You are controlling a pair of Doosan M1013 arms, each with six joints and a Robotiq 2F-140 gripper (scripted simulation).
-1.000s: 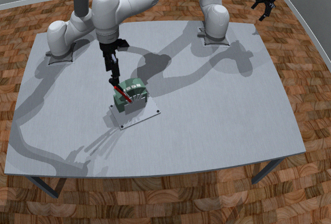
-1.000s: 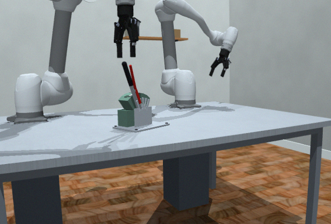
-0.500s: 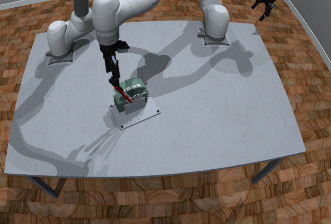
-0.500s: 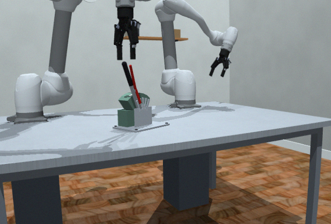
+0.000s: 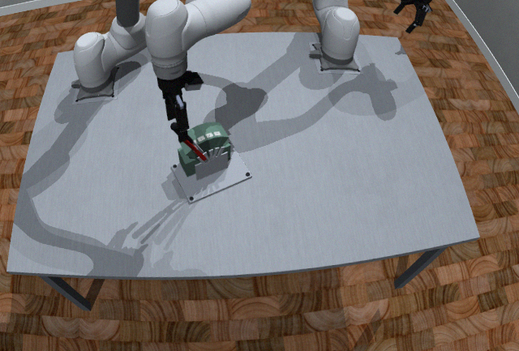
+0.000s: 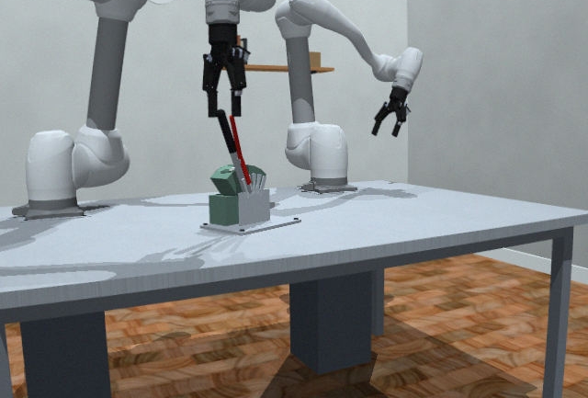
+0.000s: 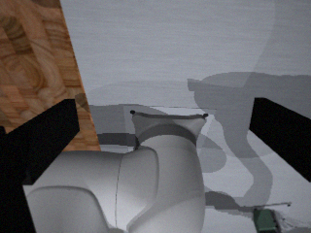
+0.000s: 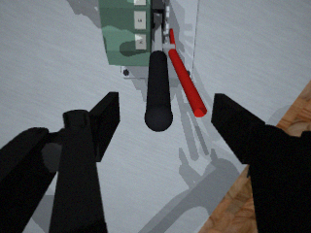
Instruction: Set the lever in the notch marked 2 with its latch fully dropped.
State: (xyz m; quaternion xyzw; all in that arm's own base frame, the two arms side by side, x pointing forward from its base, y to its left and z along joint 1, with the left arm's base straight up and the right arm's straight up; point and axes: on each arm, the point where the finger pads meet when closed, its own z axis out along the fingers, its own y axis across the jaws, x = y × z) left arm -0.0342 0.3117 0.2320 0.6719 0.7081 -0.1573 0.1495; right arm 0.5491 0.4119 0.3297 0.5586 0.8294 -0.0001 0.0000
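The lever's black handle (image 5: 189, 138) (image 6: 226, 131) (image 8: 158, 92) leans toward the left end of the green housing (image 5: 187, 164) (image 6: 222, 209) (image 7: 265, 219) (image 8: 114, 44) in the top view. The red bar (image 5: 195, 149) (image 6: 240, 149) (image 8: 187, 83) runs beside it, with a gap at the top. White number plates (image 5: 209, 134) (image 8: 140, 20) sit on the housing's curved top; their digits are unclear. The latch's seating cannot be told. My right gripper (image 6: 224, 114) (image 8: 165, 107) is partly open, its fingertips at the handle's top, either side of handle and bar. My left gripper (image 5: 404, 19) (image 6: 385, 133) is open and empty, far away.
The housing and a grey notched plate (image 5: 212, 167) (image 6: 254, 207) stand on a bolted base plate (image 5: 238, 174) (image 6: 282, 224) on the grey table (image 5: 335, 196) (image 6: 379, 222). The left arm's base (image 5: 338, 52) (image 6: 328, 165) stands at the table's back.
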